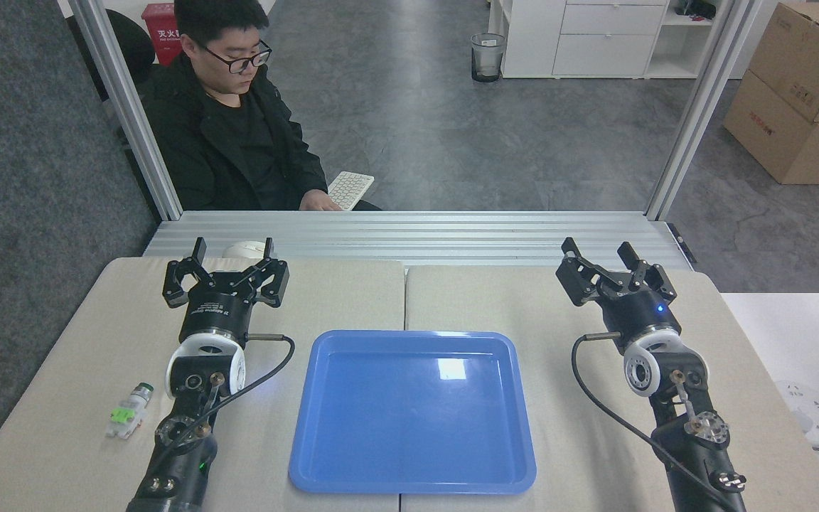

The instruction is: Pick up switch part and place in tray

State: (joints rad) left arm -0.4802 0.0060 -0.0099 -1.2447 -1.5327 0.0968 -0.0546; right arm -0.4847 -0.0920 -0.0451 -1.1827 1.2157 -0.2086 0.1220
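Note:
The switch part (128, 412), a small white piece with a bright green block and a dark round cap, lies on the beige table at the left, just left of my left forearm. The blue tray (331, 427) rests in the middle of the table with nothing in it. My left gripper (234, 250) is open and held above the table's far left, well beyond the part. At the far right, my right gripper (598, 250) is open too, with nothing between its fingers.
A person in black sits behind the metal frame rail (409, 235), a hand on a white keyboard (350, 189). A white mouse (244, 249) lies at the table's far edge behind my left gripper. A white side surface (793, 355) adjoins the table's right.

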